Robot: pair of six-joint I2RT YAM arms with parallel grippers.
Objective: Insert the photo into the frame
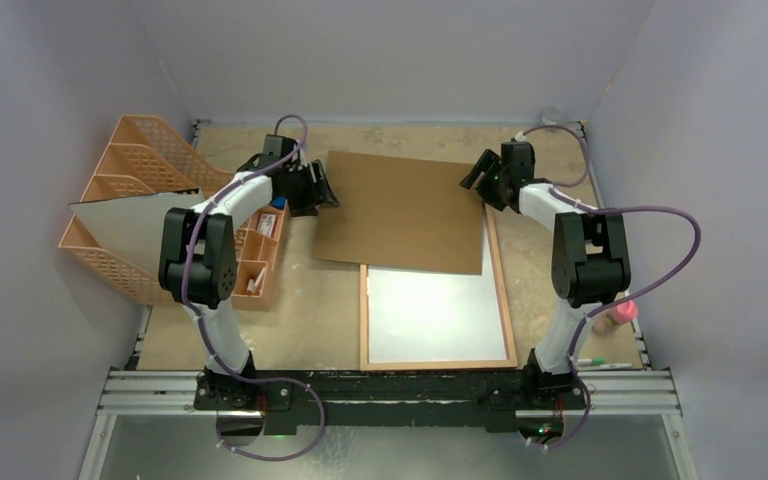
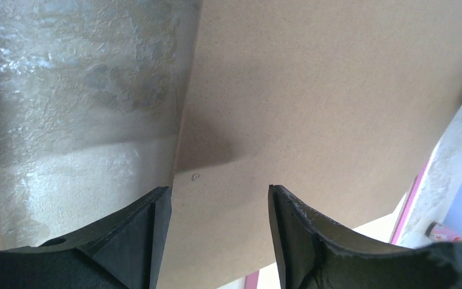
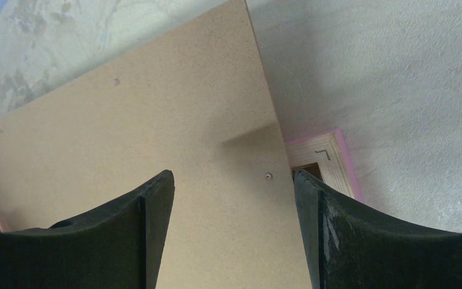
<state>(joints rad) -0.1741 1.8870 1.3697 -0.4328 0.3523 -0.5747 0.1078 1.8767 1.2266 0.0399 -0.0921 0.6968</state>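
The frame (image 1: pixel 505 290) lies reverse side up on the near middle of the table, its tan rim showing. A white sheet (image 1: pixel 430 315) lies inside it, seemingly the photo's plain reverse; no printed side shows. The brown backing board (image 1: pixel 400 210) lies skewed across the frame's far end. My left gripper (image 1: pixel 322 185) is open and empty at the board's left edge (image 2: pixel 183 150), fingers apart over it (image 2: pixel 218 189). My right gripper (image 1: pixel 480 178) is open and empty at the board's far right corner (image 3: pixel 233 174). The frame's pink-edged corner (image 3: pixel 328 153) shows beside the right finger.
An orange file rack (image 1: pixel 125 170) holding a greyish-white sheet (image 1: pixel 130 225) stands at the left. A small orange organiser (image 1: pixel 257 255) sits beside the left arm. A pink-capped bottle (image 1: pixel 615 317) and a pen (image 1: pixel 600 363) lie at the near right. Walls enclose three sides.
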